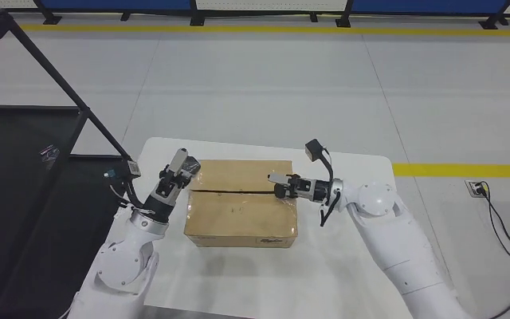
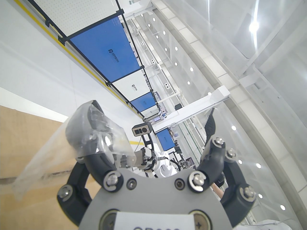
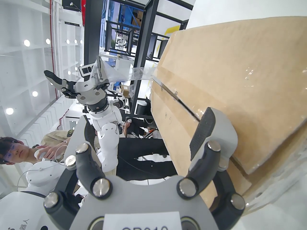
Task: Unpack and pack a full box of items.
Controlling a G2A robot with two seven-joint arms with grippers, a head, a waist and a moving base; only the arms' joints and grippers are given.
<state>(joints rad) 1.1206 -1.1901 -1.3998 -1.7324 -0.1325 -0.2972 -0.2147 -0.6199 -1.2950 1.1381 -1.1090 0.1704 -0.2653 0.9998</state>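
A closed brown cardboard box (image 1: 239, 215) lies in the middle of the white table (image 1: 351, 263), with a seam (image 1: 239, 191) running along its top. My left gripper (image 1: 185, 166) hovers at the box's left end, raised and open (image 2: 152, 120). A strip of clear tape (image 2: 43, 154) clings to one of its fingers (image 2: 93, 118) and stretches down to the box (image 2: 16, 130). From the right wrist view the tape (image 3: 134, 72) spans from the box end to that gripper (image 3: 76, 77). My right gripper (image 1: 280, 183) is open (image 3: 144, 135) at the box's right end, one finger (image 3: 208, 130) lying on the box top (image 3: 227, 72) by the seam.
A black metal frame (image 1: 56, 80) and a dark panel (image 1: 32, 175) stand just left of the table. Bare table surface lies in front of the box and to its right. A yellow floor line (image 1: 446, 169) runs beyond the table's right edge.
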